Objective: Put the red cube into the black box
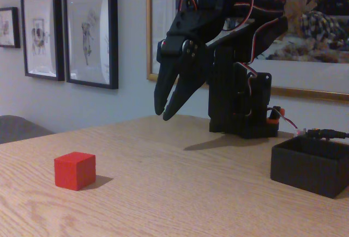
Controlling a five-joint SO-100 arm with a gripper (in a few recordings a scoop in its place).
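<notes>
Red cube [74, 170] sitting alone on the wooden table [180, 193], low left in the fixed view, one of it, resting flat with a corner edge turned toward the camera and a small shadow falling to its right. No lettering showing on any face. One black box [311, 166] standing at the right side of the table, cut off by the picture's right edge, its top open, walls plain and unmarked. Cube and box lying well apart, with a wide stretch of bare wood between them. One black arm [234, 57] rising behind, between the two, on its base near the table's back edge; red and white wires looping over its upper joints and a small orange part [275, 114] showing at the base's right side. Gripper [166, 109] hanging in the air with fingertips pointing down and left, above the table and well clear of the cube; its two fingers standing slightly parted at the tips, gripping nothing. Open room lying all round the cube: nothing touching it, free table in front, behind and to both sides. On the wall behind, three dark-framed pictures [90, 32] hanging at left and one large gold-framed picture [305, 30] behind the arm; any writing on them too small to read.
</notes>
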